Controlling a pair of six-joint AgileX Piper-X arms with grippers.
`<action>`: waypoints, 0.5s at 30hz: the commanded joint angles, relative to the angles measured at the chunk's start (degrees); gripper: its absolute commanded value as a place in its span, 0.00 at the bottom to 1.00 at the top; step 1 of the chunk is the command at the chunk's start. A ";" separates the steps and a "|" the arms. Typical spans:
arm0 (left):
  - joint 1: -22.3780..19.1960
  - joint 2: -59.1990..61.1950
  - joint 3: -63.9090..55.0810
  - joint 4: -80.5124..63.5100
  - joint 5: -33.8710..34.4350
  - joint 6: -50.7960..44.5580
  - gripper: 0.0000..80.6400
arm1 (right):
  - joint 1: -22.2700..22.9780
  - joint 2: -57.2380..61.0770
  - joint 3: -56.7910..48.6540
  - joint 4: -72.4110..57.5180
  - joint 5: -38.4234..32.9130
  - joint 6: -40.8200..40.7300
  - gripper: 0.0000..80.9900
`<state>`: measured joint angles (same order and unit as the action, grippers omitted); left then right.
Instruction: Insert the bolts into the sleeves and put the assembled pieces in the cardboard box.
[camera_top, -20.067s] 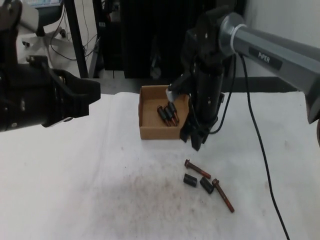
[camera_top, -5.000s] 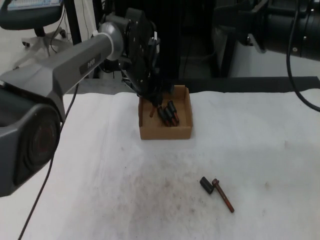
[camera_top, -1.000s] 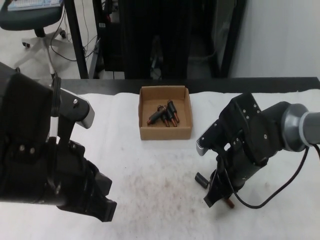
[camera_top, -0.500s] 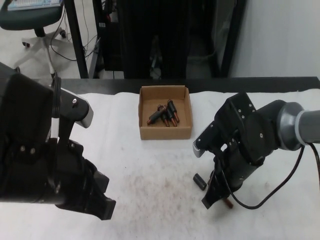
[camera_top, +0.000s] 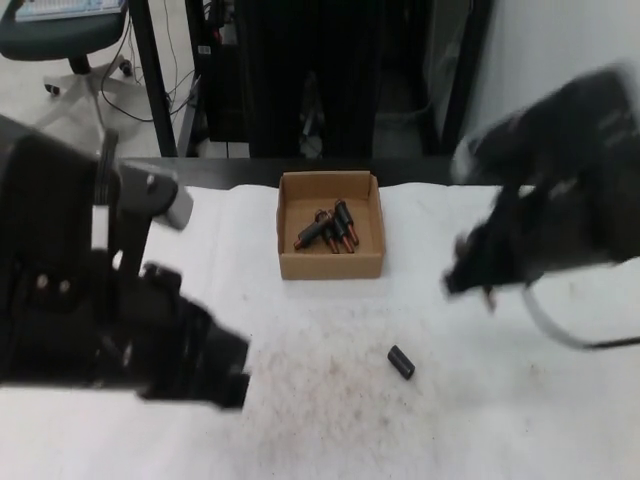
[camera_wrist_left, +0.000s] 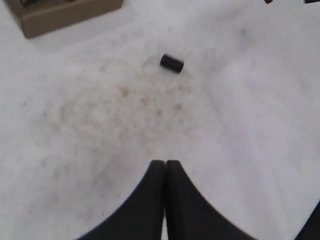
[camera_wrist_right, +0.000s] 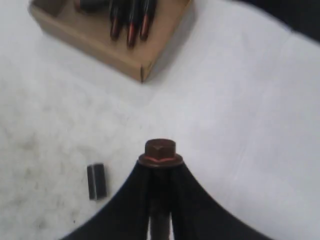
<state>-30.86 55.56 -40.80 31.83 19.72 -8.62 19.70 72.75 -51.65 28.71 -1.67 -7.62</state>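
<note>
One bolt (camera_wrist_right: 160, 150) is off the table, clamped between the two black fingers of the right gripper (camera_wrist_right: 160, 166). Its head is a rust-brown hexagon on a round flange, and it stands just proud of the fingertips. The shank is hidden between them. In the high view this arm hangs above the right side of the table (camera_top: 560, 400), at about the height of the box's front wall, well apart from it.

One sleeve (camera_top: 401, 361) lies alone on the table, toward the front and right of the box. It is a short, smooth, black cylinder resting on its side.

One cardboard box (camera_top: 330, 266) sits at the back middle of the table. It is plain brown, open-topped and straight-walled. Inside lie the assembled pieces (camera_wrist_right: 131, 22): three side by side, dark sleeves with reddish bolt ends showing, and what looks like a fourth lying across beside them (camera_top: 312, 234), so four as far as can be counted.

The left gripper (camera_wrist_left: 165, 167) has its two curved black fingers pressed tip to tip with nothing between them. It hovers over the front left of the table, well apart from the sleeve.

A white cloth (camera_wrist_left: 240, 125) covers the table, matte and slightly rumpled, with a broad speckling of brown rust stains around the middle.
</note>
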 joint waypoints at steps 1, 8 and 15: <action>-1.03 1.53 0.01 -5.92 1.20 -2.82 0.00 | -1.56 -6.57 -0.24 -0.22 -0.84 0.51 0.01; -7.63 18.82 -6.05 -9.47 6.64 -2.76 0.00 | -2.87 -15.85 -0.24 5.27 -0.84 0.51 0.01; -11.33 37.02 -26.07 4.04 5.34 4.34 0.03 | -3.18 -18.26 -0.24 11.14 -0.84 0.51 0.01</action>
<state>-40.81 86.89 -57.83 30.46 26.75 -6.13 16.76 55.05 -51.66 38.50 -1.67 -7.32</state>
